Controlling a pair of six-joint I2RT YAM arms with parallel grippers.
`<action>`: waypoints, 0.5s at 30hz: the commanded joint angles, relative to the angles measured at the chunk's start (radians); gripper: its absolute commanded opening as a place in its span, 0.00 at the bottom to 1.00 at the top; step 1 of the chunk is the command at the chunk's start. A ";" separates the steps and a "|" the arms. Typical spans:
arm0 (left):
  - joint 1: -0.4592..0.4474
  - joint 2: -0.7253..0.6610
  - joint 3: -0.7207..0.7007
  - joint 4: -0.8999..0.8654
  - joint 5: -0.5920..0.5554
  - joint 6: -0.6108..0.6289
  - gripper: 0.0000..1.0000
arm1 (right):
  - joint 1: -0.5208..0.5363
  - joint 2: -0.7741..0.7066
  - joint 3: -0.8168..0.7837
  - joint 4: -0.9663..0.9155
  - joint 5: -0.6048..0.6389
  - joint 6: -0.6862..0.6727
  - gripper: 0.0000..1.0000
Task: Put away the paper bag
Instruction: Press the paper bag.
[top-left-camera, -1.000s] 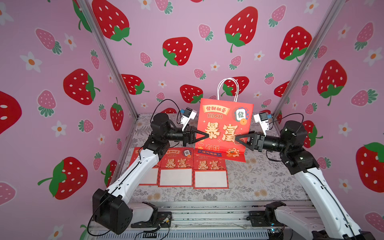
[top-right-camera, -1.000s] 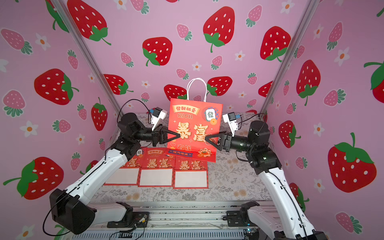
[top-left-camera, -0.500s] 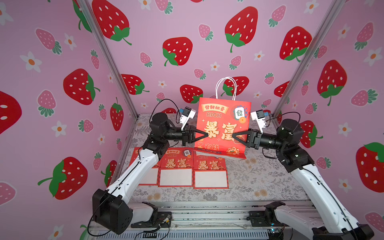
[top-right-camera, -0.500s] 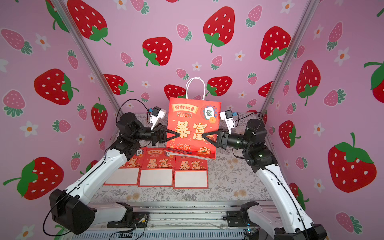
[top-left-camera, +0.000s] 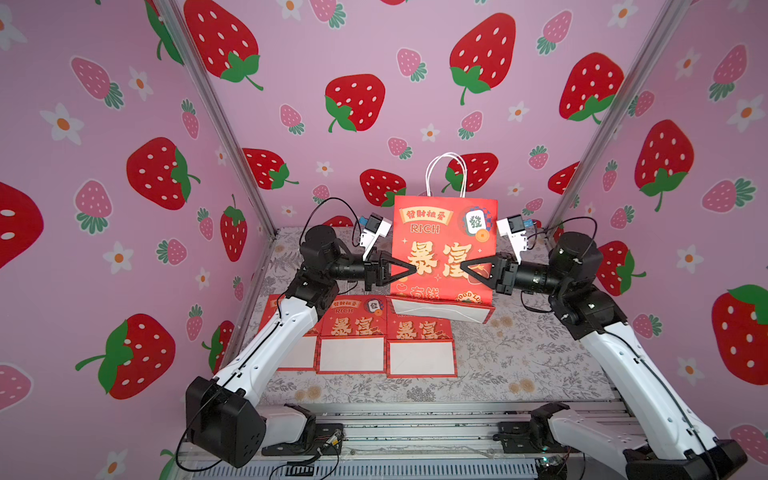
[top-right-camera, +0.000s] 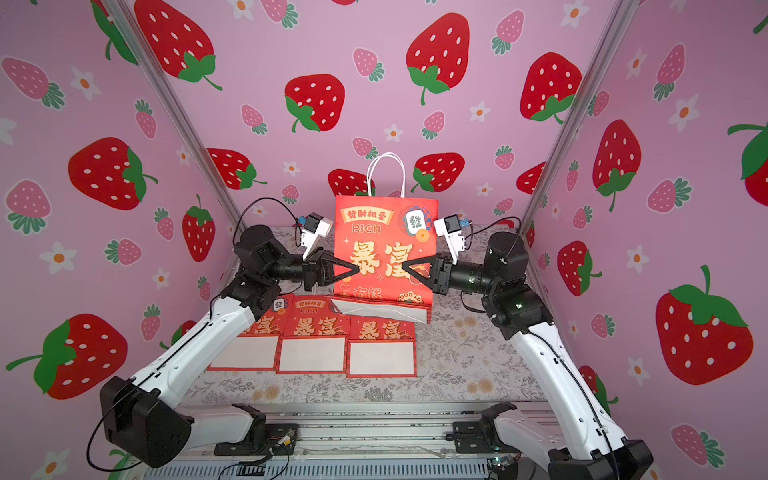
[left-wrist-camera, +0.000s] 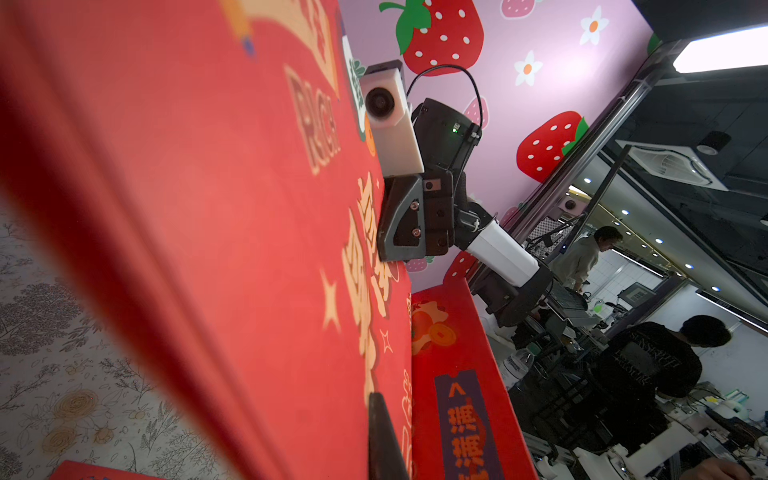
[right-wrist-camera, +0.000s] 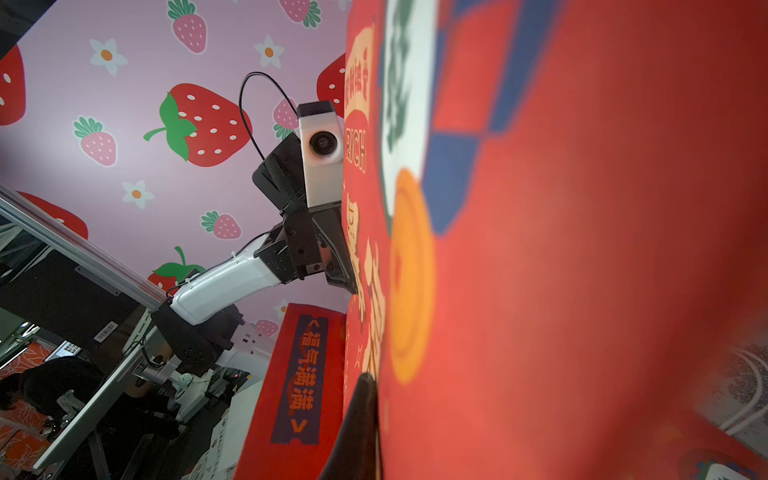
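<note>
The red paper bag (top-left-camera: 442, 245) (top-right-camera: 384, 245) hangs upright above the table, its white handles (top-left-camera: 444, 172) pointing up and its white bottom panel folded toward the front. My left gripper (top-left-camera: 413, 269) (top-right-camera: 356, 269) is shut on the bag's left side. From the opposite side my right gripper (top-left-camera: 463, 266) (top-right-camera: 405, 268) is shut on its right side. In the left wrist view one black finger (left-wrist-camera: 384, 440) lies flat on the bag's printed face (left-wrist-camera: 228, 208); the other finger is hidden behind the paper. The right wrist view shows the same, a finger (right-wrist-camera: 359, 415) pressed on the bag (right-wrist-camera: 582, 249).
Three flattened red bags (top-left-camera: 353, 332) (top-left-camera: 419, 345) (top-left-camera: 291, 361) lie side by side on the floral tablecloth (top-left-camera: 519, 353), just below and in front of the held bag. Strawberry-print walls close in the back and both sides. A metal rail (top-left-camera: 415, 419) runs along the front.
My right gripper has moved in and shut on the bag's right side. The bag has straightened a little. The left gripper has kept its hold.
</note>
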 joint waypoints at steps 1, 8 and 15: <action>0.009 -0.001 0.015 -0.002 0.005 0.025 0.00 | 0.005 -0.012 0.038 -0.023 0.032 -0.038 0.13; 0.011 0.000 0.014 -0.001 0.005 0.019 0.00 | 0.004 -0.020 0.045 -0.014 0.017 -0.028 0.07; 0.015 -0.013 0.009 -0.009 0.008 0.029 0.04 | 0.003 -0.006 0.061 -0.021 0.020 -0.001 0.00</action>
